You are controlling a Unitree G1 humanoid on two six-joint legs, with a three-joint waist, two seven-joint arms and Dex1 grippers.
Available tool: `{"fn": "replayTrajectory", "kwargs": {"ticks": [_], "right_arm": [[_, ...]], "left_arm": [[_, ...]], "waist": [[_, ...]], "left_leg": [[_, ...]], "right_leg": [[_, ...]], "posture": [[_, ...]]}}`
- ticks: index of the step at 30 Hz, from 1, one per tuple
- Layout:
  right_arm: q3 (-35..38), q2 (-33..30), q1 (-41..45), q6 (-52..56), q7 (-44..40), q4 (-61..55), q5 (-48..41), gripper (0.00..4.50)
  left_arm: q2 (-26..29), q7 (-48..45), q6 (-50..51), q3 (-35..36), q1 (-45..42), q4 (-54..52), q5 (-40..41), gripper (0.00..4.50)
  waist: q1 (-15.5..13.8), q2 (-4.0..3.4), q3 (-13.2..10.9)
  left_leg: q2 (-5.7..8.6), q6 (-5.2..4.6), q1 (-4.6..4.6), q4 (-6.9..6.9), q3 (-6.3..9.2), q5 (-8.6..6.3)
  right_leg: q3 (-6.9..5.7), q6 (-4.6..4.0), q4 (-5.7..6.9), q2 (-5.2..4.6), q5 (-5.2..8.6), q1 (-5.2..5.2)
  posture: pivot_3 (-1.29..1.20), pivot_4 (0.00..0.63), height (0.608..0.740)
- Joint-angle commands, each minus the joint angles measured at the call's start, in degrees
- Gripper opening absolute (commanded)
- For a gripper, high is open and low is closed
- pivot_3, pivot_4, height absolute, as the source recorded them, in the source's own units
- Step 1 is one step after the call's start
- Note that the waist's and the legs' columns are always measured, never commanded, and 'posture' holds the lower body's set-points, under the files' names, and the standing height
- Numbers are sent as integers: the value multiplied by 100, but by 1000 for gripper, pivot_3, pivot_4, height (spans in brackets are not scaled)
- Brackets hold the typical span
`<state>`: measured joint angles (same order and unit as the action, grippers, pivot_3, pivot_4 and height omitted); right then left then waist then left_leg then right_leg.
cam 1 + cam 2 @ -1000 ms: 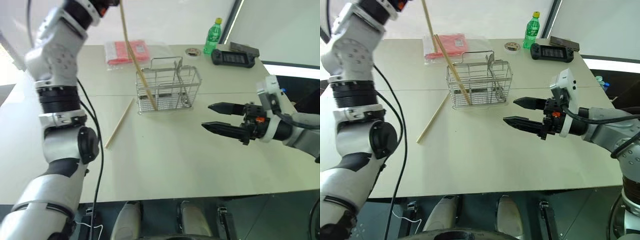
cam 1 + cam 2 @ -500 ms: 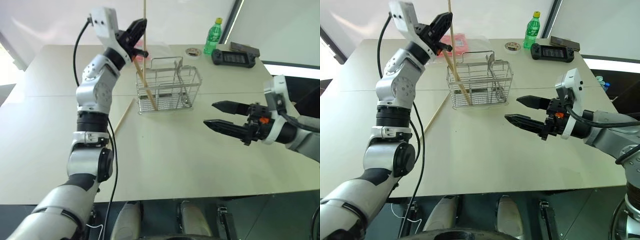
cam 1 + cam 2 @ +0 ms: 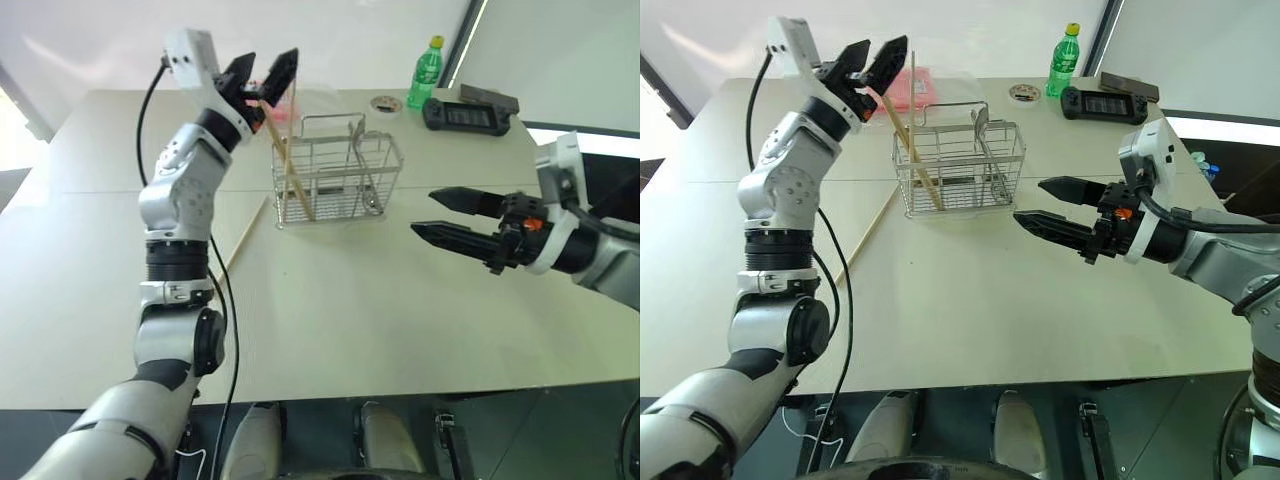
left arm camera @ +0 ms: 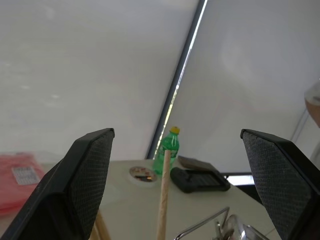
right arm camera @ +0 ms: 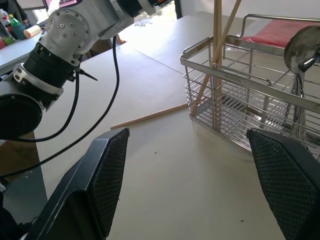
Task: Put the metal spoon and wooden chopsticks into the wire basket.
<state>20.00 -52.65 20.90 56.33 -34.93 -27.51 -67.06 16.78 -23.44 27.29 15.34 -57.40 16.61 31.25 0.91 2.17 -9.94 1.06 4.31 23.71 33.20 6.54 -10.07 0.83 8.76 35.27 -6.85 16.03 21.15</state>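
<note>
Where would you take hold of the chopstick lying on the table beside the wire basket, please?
Grip the loose chopstick near its middle, coming straight down from above with the fingers across its width. It lies flat and slanted on the table, apart from the wire basket, so both long sides look free.

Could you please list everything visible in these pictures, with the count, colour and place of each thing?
wire basket: one, silver, middle of the table.
wooden chopsticks in the basket: three, light tan, standing in its left end.
wooden chopstick on the table: one, light tan, lying left of the basket.
metal spoon: one, silver, standing in the basket, bowl up.
red packet: one, red, behind the basket.
bottle: one, green with yellow cap, far side of the table.
game controller: one, black, right of the bottle.
round lid: one, left of the bottle.
table: one, beige.
left pincer: black, open, above the basket's left end.
right pincer: black, open, right of the basket.
</note>
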Motion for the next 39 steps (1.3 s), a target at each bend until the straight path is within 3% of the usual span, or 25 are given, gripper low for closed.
{"fn": "replayTrajectory", "kwargs": {"ticks": [1,7,11,22,39], "right_arm": [[29,3,147,-124,-30,-29,5,3890],[-52,32,138,-187,-110,43,125,3890],[-116,85,165,-215,-117,71,175,3890],[-171,235,70,-268,-91,-23,247,3890],[74,264,-410,-285,210,-412,76,3890]], "left_arm": [[886,-150,871,87,-581,-233,121,4408],[2355,-623,2404,-891,-1029,626,-659,4408],[2544,-500,3040,-1311,-1083,1346,-1189,4408],[1859,-992,3520,-2304,-824,1860,-1815,4408],[1055,-2348,2496,-3419,-972,3083,-2754,4408]], "waist": [[1,0,-1],[-33,-12,5],[-36,-9,3],[-26,-6,2],[-30,-7,2]], "left_leg": [[0,0,0,0,0,0],[0,0,-1,-3,0,0],[0,0,-7,-2,1,0],[0,1,20,-7,2,0],[0,0,25,-1,2,0]], "right_leg": [[0,0,3,0,0,2],[0,0,-1,1,1,-2],[-1,-1,-2,1,2,-10],[-1,-1,-1,1,1,21],[-1,-1,-2,0,1,21]], "posture": [[0,150,721],[0,150,721],[0,150,721],[0,150,721],[0,150,721]]}}
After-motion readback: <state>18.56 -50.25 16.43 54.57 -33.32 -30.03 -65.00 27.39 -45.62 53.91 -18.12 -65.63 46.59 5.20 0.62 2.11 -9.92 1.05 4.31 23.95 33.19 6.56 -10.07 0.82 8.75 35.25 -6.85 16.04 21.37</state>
